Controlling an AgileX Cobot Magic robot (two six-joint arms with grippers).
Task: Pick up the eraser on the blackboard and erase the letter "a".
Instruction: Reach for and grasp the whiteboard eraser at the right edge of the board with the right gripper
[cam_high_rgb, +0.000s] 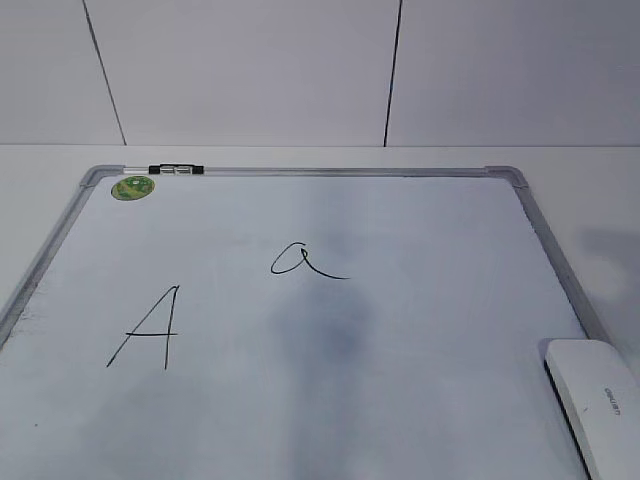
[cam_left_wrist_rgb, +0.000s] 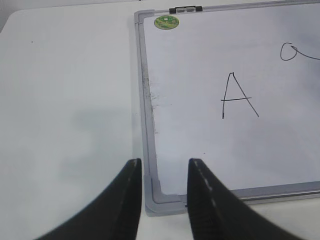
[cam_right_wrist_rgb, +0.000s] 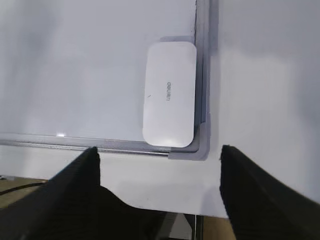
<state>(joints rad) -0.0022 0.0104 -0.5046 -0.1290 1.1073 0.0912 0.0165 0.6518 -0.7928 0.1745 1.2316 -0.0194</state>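
One eraser in blackboard corner, untouched, ahead of wide-spread right pincer, left pincer narrowly parted

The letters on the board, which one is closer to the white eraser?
The small curly "a" is closer to the eraser. The big pointy "A" sits farther left.
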